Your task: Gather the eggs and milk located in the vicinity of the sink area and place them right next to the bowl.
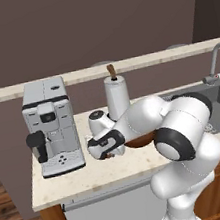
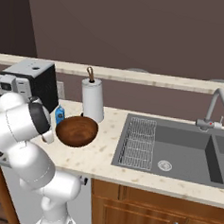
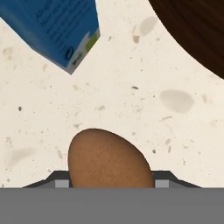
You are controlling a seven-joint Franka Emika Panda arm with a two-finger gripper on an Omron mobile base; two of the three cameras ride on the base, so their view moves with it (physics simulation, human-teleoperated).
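Found the gripper (image 1: 108,153) low over the counter (image 1: 68,182), left of centre in the left base view, just right of the coffee machine (image 1: 51,124) and in front of the paper-towel roll (image 1: 116,98). Had the jaws closed on a brown egg (image 3: 107,159), seen at the bottom centre of the hand view with a grey finger pad pressed to each side of it. Could not tell whether the egg rested on the speckled stone or hung just above it.

Showed the milk carton (image 3: 57,30) at the upper left of the hand view, blue with a small green patch on one side, standing apart from the egg. Placed the same carton (image 2: 59,115) at middle left in the right base view, upright between the coffee machine (image 2: 28,82) and the bowl (image 2: 77,130), just beside the bowl's rim. Caught the bowl (image 3: 197,30) as a dark wooden curve at the upper right of the hand view, near the egg but not touching it.

Set the sink (image 2: 177,149) at the right of the right base view, well apart from the bowl, with a wire rack (image 2: 139,142) lying in its left part and the faucet (image 2: 213,109) behind it.
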